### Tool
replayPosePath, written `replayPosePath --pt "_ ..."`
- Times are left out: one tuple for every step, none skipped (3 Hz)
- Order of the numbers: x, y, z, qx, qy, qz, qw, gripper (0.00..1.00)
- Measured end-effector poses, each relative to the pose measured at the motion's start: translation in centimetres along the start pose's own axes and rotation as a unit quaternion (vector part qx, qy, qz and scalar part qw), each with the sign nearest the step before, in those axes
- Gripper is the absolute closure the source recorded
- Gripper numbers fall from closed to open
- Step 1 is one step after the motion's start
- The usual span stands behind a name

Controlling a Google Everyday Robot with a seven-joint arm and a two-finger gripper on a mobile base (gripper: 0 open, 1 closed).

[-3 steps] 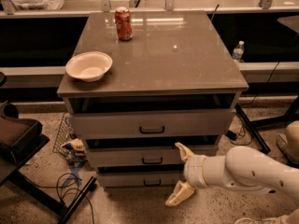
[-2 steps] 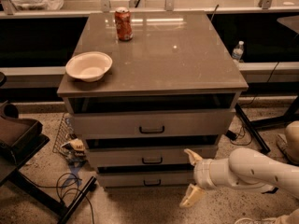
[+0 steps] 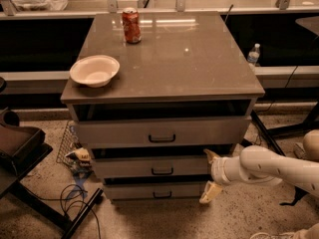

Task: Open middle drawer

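Speckled floor [image 3: 149, 218]; gripper [image 3: 210, 175] fingers [image 3: 211, 156] spread beside middle drawer [image 3: 149, 167].

Env: lab/workshop type. Evidence: grey drawer cabinet [image 3: 189, 63] on speckled hard floor [image 3: 164, 218], loose cables [image 3: 70, 199] by cabinet's front-left corner. Gripper [image 3: 210, 175] at cabinet front, right side, fingers apart.

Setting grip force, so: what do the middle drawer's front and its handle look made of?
The middle drawer front looks like matte grey painted metal or laminate, even; which is unclear. Its handle is a thin black bar, probably metal or plastic. The gripper, open, sits by the drawer's right end.
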State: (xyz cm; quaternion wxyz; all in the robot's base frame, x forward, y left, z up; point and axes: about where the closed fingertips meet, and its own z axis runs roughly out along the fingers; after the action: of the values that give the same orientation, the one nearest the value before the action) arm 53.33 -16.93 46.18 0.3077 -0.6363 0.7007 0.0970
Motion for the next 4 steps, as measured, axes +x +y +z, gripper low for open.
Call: replayPosePath --pt "-0.1 0.0 0.6 -0.007 -0.005 -0.001 1.0000 0.00" --pt "0.9 -2.7 4.5 -0.015 0.000 -0.003 0.9999 0.00" --pt "0.9 -2.7 4.5 -0.015 0.000 -0.003 0.9999 0.00" --pt "0.8 -2.6 4.7 -0.017 -0.001 -0.004 0.9999 0.17"
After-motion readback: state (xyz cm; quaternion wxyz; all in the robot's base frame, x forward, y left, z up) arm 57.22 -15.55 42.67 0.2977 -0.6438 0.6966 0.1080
